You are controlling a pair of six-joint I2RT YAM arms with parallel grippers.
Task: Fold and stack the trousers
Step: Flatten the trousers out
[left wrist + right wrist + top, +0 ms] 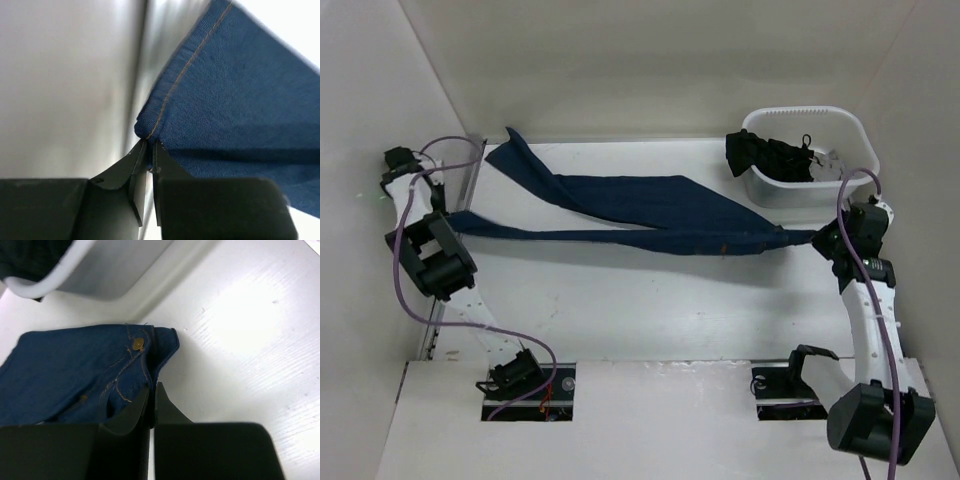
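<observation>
Jeans: the dark navy jeans [650, 215] stretch across the middle of the surface [640, 320], long axis running from left edge to right edge; one leg splays toward the far left corner.
Left claw: the left claw [149, 142] is pinched tight on the near leg's hem corner, by the left edge.
Right claw: the right claw [152, 387] is clamped on the waistband beside the brass button [138, 344], near the right edge, just in front of the white bin [855, 140].
Key relation: each claw holds one end, with the cloth drawn straight between them; the free leg lies nearer the left arm.
Likely next: laying the jeans out straight along that axis.
</observation>
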